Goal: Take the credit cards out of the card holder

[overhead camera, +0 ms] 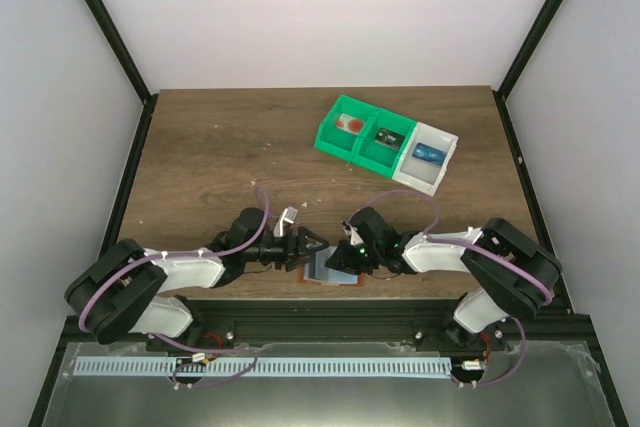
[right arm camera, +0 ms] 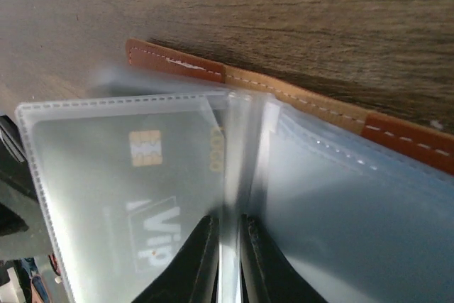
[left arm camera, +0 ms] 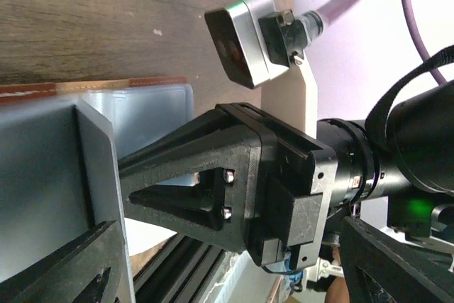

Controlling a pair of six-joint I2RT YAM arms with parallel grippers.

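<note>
Gold-chipped credit card (right arm camera: 142, 175) only in right-wrist view; right end effector (right arm camera: 228, 223) narrow on sleeve (right arm camera: 240, 143), left end effector (overhead camera: 311, 245) wide.

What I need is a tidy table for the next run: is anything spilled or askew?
Small pale specks dot the table left of the trays, like crumbs. The trays sit skewed to the table's edges. Nothing else stands out.
</note>
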